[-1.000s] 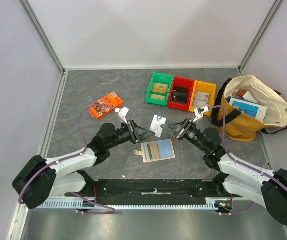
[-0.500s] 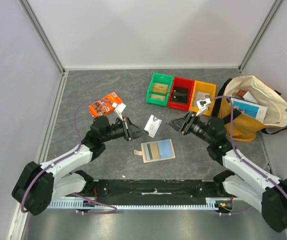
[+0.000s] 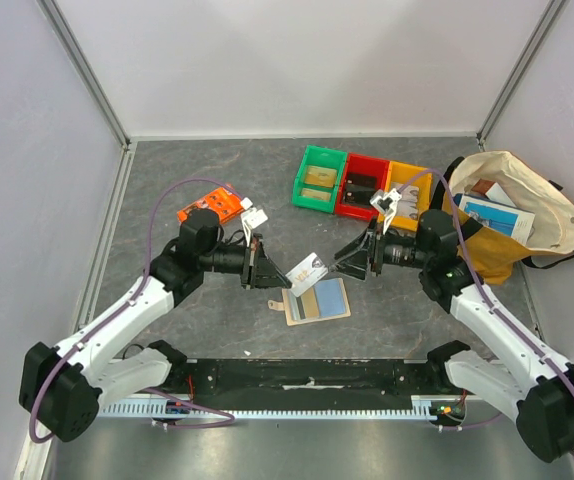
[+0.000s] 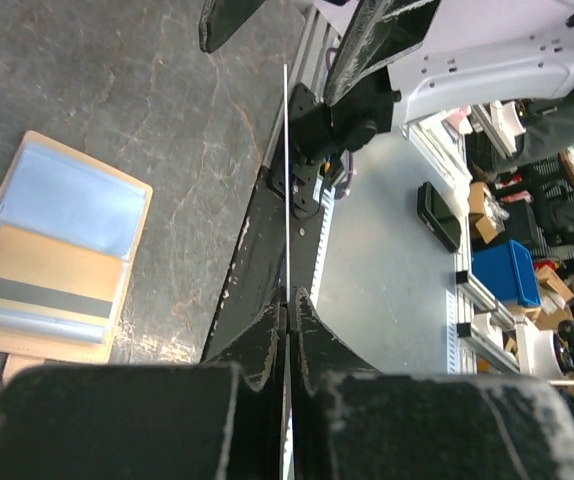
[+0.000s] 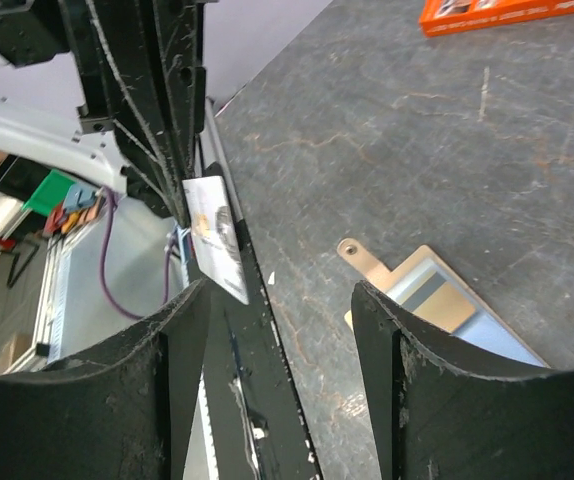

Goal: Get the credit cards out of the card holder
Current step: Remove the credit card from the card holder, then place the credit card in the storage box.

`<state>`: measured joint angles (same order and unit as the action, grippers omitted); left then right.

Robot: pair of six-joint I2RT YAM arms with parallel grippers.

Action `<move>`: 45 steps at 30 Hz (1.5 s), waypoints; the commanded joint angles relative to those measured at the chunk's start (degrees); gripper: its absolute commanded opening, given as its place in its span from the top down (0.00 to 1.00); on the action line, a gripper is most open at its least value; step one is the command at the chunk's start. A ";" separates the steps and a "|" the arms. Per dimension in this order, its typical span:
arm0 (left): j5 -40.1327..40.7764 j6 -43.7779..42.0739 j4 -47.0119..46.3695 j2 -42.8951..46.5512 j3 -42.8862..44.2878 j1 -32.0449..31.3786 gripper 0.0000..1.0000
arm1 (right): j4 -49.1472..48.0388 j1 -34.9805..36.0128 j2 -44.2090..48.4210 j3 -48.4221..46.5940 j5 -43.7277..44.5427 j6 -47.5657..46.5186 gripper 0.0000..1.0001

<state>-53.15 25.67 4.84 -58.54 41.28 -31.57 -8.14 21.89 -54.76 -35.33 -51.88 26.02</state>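
My left gripper (image 3: 287,281) is shut on one white credit card (image 3: 308,269) and holds it above the table. In the left wrist view this card (image 4: 287,180) shows edge-on as a thin white line between the closed fingers (image 4: 267,335). My right gripper (image 3: 345,262) stands open just right of the card without touching it. Its fingers (image 5: 177,340) stand wide apart, and the held card (image 5: 214,240) hangs beyond them. The beige card holder (image 3: 290,310) lies open on the table below, with a tan, dark-striped card (image 4: 47,285) still in its clear pocket.
Green (image 3: 319,180), red (image 3: 363,187) and yellow (image 3: 407,190) bins stand at the back. A cream and yellow tote bag (image 3: 507,215) sits at the right. An orange packet (image 3: 210,205) lies behind my left arm.
The right gripper let go of the white card and opened. The left gripper shut on the card and now carries it nearer, over the holder. Both arms drew apart.
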 commanded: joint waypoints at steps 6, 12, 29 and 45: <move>-7.94 -6.07 5.00 -2.01 3.81 0.02 0.98 | -2.40 2.27 -2.63 -3.25 -8.41 -1.85 0.37; -8.20 -6.42 5.00 -2.10 4.25 -0.16 0.98 | -1.27 6.58 -5.09 -4.74 -7.10 -3.52 0.50; 33.42 -11.61 24.77 4.57 10.76 10.11 0.23 | 20.96 -2.11 -7.37 -11.59 19.94 -7.39 1.00; 57.98 -9.15 23.46 15.30 3.72 17.07 0.09 | 34.43 -12.75 -26.08 -31.72 65.32 -8.27 1.00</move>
<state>0.16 16.21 29.10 -44.16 45.47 -14.74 24.86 9.85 -75.40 -62.96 5.06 18.39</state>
